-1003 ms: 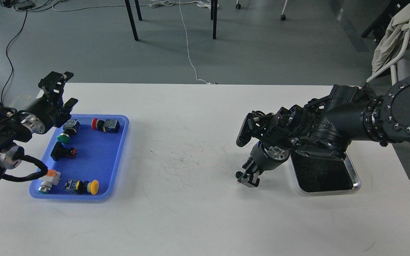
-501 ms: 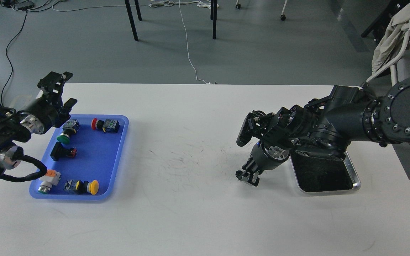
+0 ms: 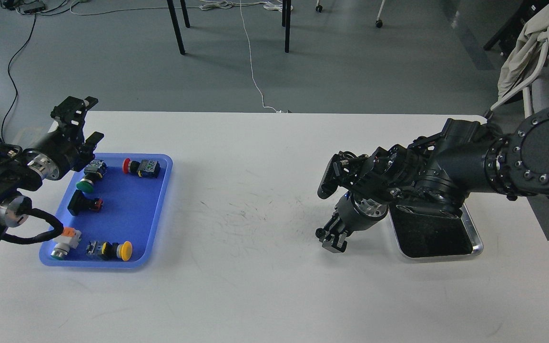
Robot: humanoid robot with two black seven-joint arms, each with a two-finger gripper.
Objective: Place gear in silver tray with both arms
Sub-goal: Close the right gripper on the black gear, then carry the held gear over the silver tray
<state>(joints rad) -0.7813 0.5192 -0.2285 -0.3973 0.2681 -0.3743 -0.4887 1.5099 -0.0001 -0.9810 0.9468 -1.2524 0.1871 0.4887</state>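
The silver tray (image 3: 477, 247) lies at the right of the white table, its far part hidden under my right arm. My right gripper (image 3: 330, 239) points down just left of the tray, close above the table. It is partly open, with a small black gear at its left tip. My left gripper (image 3: 85, 122) is open and empty, raised over the far left corner of the blue tray (image 3: 158, 224).
The blue tray holds several push-button switches with red, green and yellow caps. A bare, scuffed stretch of table (image 3: 246, 214) lies between the two trays. Chair legs and cables are on the floor beyond the table.
My right arm has shifted slightly and its wrist has sunk a little, with the gripper still left of the silver tray. My left arm has barely moved.
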